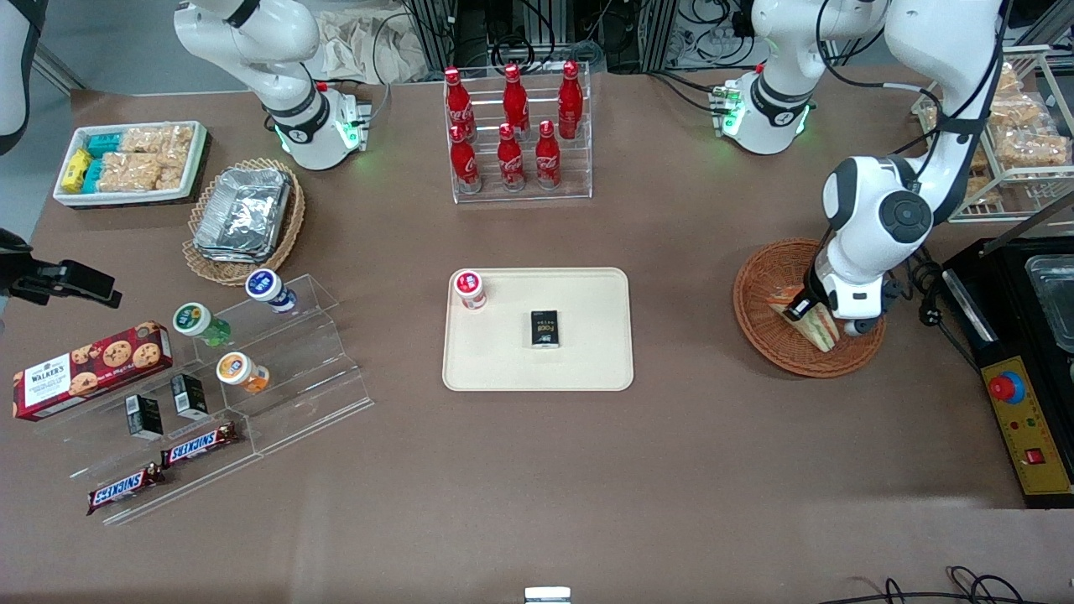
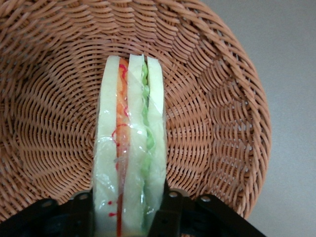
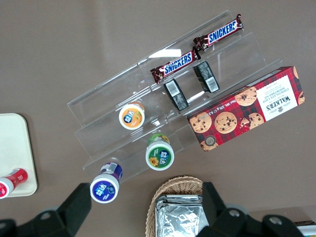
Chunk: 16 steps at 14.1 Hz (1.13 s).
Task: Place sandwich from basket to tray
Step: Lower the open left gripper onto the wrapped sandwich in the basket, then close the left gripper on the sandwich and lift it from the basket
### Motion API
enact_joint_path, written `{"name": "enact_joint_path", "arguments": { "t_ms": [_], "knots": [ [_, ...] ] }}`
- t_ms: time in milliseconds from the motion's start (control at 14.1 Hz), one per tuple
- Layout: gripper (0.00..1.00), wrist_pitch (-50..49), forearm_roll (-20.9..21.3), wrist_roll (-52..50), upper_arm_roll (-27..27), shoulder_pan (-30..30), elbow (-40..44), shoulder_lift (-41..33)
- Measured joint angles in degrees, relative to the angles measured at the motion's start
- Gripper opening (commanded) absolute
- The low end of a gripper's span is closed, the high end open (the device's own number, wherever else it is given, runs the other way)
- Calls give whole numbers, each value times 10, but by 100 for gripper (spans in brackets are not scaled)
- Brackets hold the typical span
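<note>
Tray: flat cream-beige plastic tray (image 1: 587, 361) holds a red-capped bottle (image 1: 470, 288) and a small black box (image 1: 545, 328).
Basket: round reddish-brown wicker basket (image 1: 759, 289) contains the wrapped triangular sandwich (image 2: 129, 153).
Gripper: left gripper (image 2: 129, 215), inside the basket, pinches the sandwich's sides.

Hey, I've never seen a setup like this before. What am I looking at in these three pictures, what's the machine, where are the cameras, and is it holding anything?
These are two white robot arms bolted to a brown table. One picture looks down on the whole table from the front; the other two come from small cameras on each arm's wrist. The working arm's gripper is down in the round reddish-brown basket, its two fingers closed on the sandwich, a wrapped wedge with orange and green filling. Its wrist camera shows that sandwich standing between the black fingers, basket weave all around it. In the middle of the table lies the cream tray, where the sandwich should go; a red-capped bottle and a small black box are on it already. Cola bottles, snacks and biscuits sit elsewhere.
</note>
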Motion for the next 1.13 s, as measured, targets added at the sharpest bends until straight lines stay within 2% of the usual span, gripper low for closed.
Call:
{"name": "enact_joint_path", "arguments": {
  "t_ms": [354,566,848,1131],
  "knots": [
    [0,-37,14,9,0,0,21,-33],
    [0,-176,17,91,1,0,86,-70],
    [0,-384,17,192,3,2,233,-88],
    [0,-522,8,263,-19,-8,362,-89]
  ]
}}
